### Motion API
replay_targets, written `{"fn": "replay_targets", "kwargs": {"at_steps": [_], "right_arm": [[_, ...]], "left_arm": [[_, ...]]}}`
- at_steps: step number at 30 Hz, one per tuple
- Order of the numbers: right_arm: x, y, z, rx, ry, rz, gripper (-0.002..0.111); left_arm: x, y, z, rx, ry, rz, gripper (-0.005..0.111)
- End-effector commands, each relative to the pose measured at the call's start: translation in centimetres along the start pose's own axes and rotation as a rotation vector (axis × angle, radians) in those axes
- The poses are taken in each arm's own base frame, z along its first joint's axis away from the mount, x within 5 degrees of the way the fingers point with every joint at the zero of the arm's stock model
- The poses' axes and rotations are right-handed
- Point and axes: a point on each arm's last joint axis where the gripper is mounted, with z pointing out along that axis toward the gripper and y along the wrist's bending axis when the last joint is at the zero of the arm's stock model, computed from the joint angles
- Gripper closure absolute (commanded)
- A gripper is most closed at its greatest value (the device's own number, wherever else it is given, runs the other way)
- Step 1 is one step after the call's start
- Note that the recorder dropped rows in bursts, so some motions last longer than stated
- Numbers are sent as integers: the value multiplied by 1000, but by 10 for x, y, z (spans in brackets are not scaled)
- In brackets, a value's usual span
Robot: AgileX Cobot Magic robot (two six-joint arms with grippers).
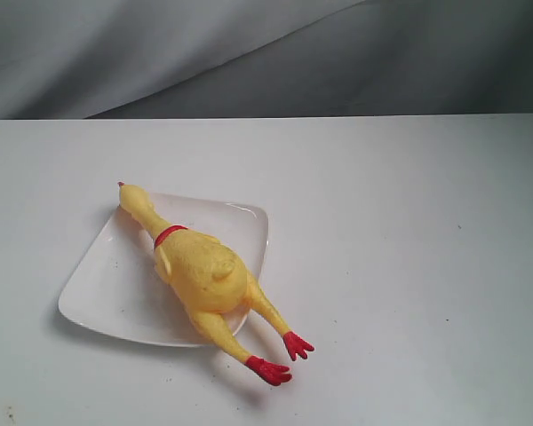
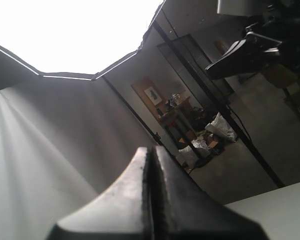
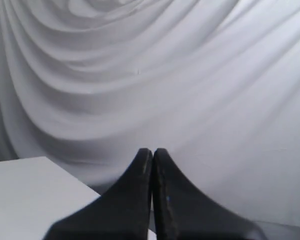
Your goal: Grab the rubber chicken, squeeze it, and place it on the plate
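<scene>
The rubber chicken (image 1: 204, 271) lies diagonally across the white square plate (image 1: 102, 284) in the exterior view. Its head points to the far left over the plate's corner. Its red feet (image 1: 280, 357) hang past the near right rim onto the table. Neither arm appears in the exterior view. My left gripper (image 2: 151, 150) is shut with nothing between its black fingers and faces up toward a room and a bright ceiling light. My right gripper (image 3: 152, 150) is shut too, empty, facing the draped grey cloth. Neither wrist view shows the chicken or the plate.
The white table (image 1: 409, 266) spreads around the plate, with a grey draped backdrop (image 1: 266, 53) behind its far edge. A corner of the table (image 3: 25, 190) shows beside the right gripper. Part of the other arm (image 2: 250, 50) shows in the left wrist view.
</scene>
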Motion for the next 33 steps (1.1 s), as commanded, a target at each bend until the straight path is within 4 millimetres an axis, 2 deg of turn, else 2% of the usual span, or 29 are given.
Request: {"fn": "replay_targets", "kwargs": {"at_steps": [1, 8, 19, 21, 25, 27, 30, 33], "right_arm": [[-3, 7, -19, -10, -49, -17, 108], [-9, 11, -37, 2, -115, -37, 108], [-9, 11, -38, 3, -119, -38, 108], [-11, 10, -38, 4, -138, 62, 108], [-5, 3, -44, 178, -87, 220, 108], [6, 0, -49, 334, 27, 245, 108], [22, -2, -58, 511, 215, 181, 108], [27, 0, -66, 619, 260, 118, 108]], "left_arm": [[-1, 1, -1, -12, -1, -12, 106], [-1, 1, -1, -12, -1, -14, 106], [-1, 1, -1, -12, -1, -13, 106], [-1, 1, -1, -12, -1, -13, 106], [-1, 1, -1, -12, -1, -15, 106], [-1, 1, -1, -12, -1, -15, 106], [-1, 1, -1, -12, -1, -15, 106], [-1, 1, -1, -12, -1, -12, 106]]}}
